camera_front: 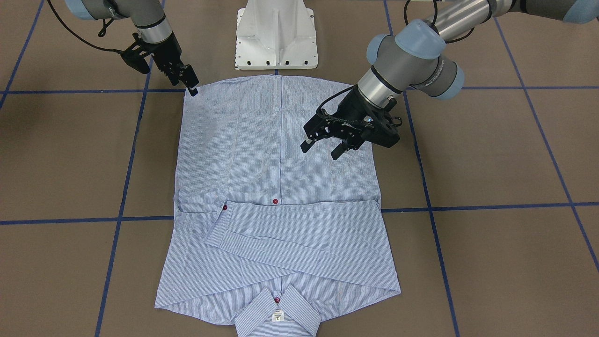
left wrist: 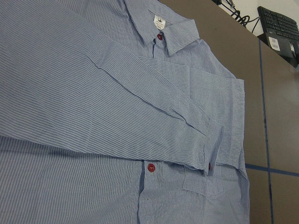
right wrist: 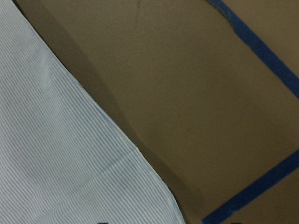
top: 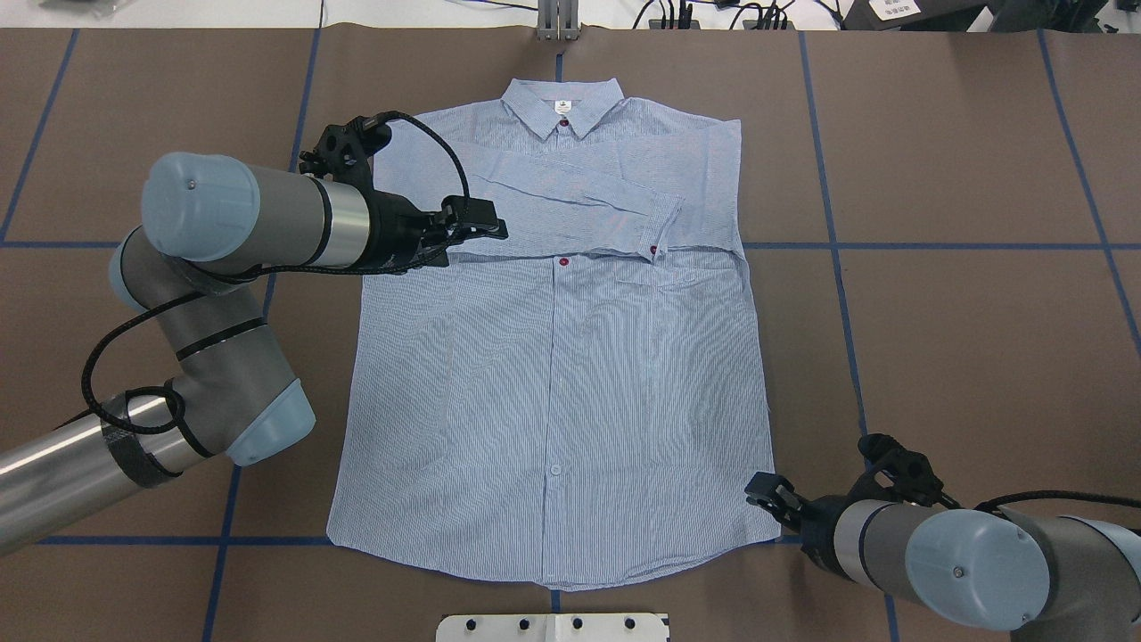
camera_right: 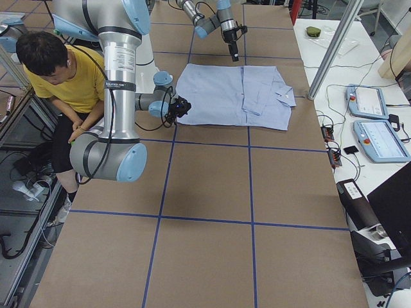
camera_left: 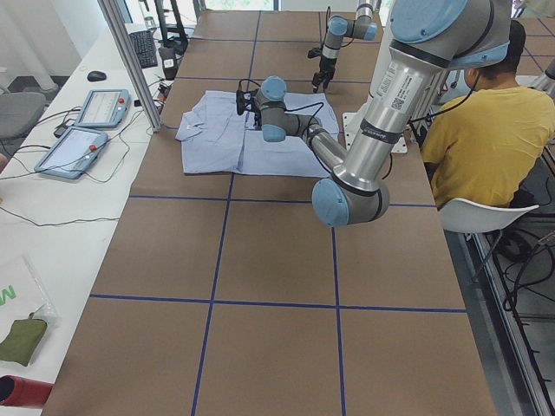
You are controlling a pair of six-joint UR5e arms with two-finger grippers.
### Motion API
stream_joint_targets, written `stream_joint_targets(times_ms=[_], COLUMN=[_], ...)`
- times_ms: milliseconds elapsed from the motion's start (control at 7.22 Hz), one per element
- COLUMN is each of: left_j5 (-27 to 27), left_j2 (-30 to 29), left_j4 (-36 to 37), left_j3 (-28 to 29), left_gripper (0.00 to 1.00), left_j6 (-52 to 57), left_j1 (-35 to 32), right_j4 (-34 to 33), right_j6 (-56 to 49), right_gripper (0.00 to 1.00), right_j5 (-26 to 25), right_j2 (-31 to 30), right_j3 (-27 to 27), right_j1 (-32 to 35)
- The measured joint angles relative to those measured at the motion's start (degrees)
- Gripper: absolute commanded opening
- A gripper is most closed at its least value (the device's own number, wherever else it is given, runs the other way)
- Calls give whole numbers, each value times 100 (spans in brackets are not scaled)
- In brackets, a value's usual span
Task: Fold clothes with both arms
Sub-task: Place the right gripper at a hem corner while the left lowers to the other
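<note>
On the robot's left, the left arm [top: 258, 214] reaches in over the shirt [top: 446, 401]. The left gripper [camera_front: 320, 152] hangs well above the cloth, between the placket [top: 554, 374] and the side edge, near the lower edge of the folded sleeves [top: 588, 209]. Its jaws are parted and empty. From the pose, I judge it is waiting to go for an edge, not holding anything down. The shirt lies face up and buttoned on the brown tabletop [top: 945, 339], spread flat, with the collar [top: 562, 105] at the far side from the robot and the hem toward the white pedestal [camera_front: 276, 42]. Both sleeves are already laid across the chest, one over the other, the upper cuff [left wrist: 212, 149] ending near the chest pocket [left wrist: 205, 196]. That turns the body into a plain rectangle, probably so that the next fold can take the whole width at once. I judge the sleeve stage done and the body fold not yet begun. On the robot's right, the right gripper [camera_front: 191, 86] is down at the hem corner [right wrist: 154, 186] on that side, its tip touching or just above the cloth. The wrist view shows that corner lying flat on the tabletop, and the jaws are apart, not closed on it. A grasp there would call for a matching one at the other hem corner, or the fold would likely go askew.
</note>
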Motion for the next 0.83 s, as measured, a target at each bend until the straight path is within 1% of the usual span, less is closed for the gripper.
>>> stream_joint_targets(times_ms=[139, 416, 554, 832], left_j5=[0, 6, 8, 9], left_j2=[2, 4, 4, 7], left_j4=[-9, -23, -24, -25], left_j3=[-1, -2, -2, -2], left_gripper=[98, 98, 98, 98], left_j6=[-1, -1, -1, -1], left_j1=[5, 19, 24, 29], right_j4=[-1, -2, -2, -4], right_j6=[69, 106, 109, 110], right_gripper=[81, 75, 67, 65], right_j5=[18, 23, 18, -16], right_j2=[14, 18, 21, 29], right_j3=[-16, -46, -57, -60], right_j1=[-66, -104, -106, -107])
